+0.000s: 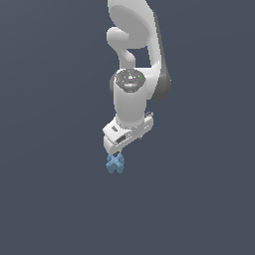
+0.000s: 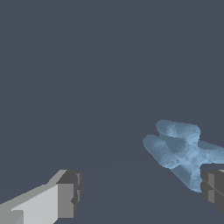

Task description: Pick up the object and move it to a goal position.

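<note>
The object (image 1: 115, 164) is a small light-blue lumpy X-shaped piece lying on the dark ground. In the exterior view my white gripper (image 1: 115, 148) hangs just above it, pointing down. In the wrist view the object (image 2: 181, 151) lies off-centre, close to one dark fingertip (image 2: 212, 188), which hides a corner of it. The other fingertip (image 2: 70, 192) is far from it. The gripper (image 2: 140, 190) is open wide and holds nothing.
A plain dark blue-grey ground (image 1: 55, 199) fills both views. The arm's white links (image 1: 132, 94) rise above the gripper in the exterior view. No other objects show.
</note>
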`<state>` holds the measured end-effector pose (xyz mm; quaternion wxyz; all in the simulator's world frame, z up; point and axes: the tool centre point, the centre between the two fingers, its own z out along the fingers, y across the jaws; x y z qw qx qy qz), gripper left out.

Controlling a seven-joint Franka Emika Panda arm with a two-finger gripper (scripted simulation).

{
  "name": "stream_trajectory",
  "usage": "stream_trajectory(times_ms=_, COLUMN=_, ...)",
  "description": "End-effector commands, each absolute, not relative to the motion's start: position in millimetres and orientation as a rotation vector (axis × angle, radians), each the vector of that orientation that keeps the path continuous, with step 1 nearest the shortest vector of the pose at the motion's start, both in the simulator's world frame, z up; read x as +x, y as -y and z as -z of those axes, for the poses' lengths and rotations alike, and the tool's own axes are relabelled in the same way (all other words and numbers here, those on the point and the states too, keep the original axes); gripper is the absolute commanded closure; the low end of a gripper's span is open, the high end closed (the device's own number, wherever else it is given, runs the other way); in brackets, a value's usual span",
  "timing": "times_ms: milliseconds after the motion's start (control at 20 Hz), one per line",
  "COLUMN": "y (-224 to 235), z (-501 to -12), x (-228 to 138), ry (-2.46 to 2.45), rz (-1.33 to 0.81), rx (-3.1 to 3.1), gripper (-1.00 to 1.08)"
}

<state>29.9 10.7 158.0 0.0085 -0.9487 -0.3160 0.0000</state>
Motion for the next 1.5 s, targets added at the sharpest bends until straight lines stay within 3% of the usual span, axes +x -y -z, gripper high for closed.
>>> stream_trajectory(times_ms=0, y=-7, z=-156, x=33, ry=1.083, rz=0.0, rx=-2.933, gripper=-0.92)
stream_trajectory(times_ms=1450, y=44, z=-134, x=64, ry=2.032, rz=-0.001, rx=-2.394, gripper=-0.92)
